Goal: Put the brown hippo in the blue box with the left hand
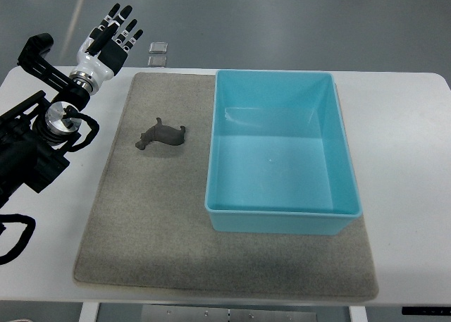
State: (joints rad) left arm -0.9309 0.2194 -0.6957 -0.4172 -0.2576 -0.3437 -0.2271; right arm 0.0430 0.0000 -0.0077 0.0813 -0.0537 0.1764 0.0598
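Brown hippo (162, 134) lying on the grey mat (141, 230), on its side as far as can be told, a little left of the blue box (282, 216) and apart from its near wall. Nothing touching it, nothing over it. Placed in the open, presumably so that a hand coming from the left meets it before the box and has room to close around it from above.

Blue box standing on the right part of the same mat, open side up, nothing inside. Wide mouth and low rim, so a drop from just above the rim should do, with no fine aiming called for.

Left hand (109, 44) off the mat's far left corner, past the white table's far edge, well apart from the hippo. Fingers stretched out and spread, holding nothing; likely kept so for the reach. Grasp not yet begun, task at its very start. Next move, by judgement: down and rightward to the toy, then a closing around its body. Small rounded shape, so a shallow pinch could let it slip.

Right hand nowhere in the picture.
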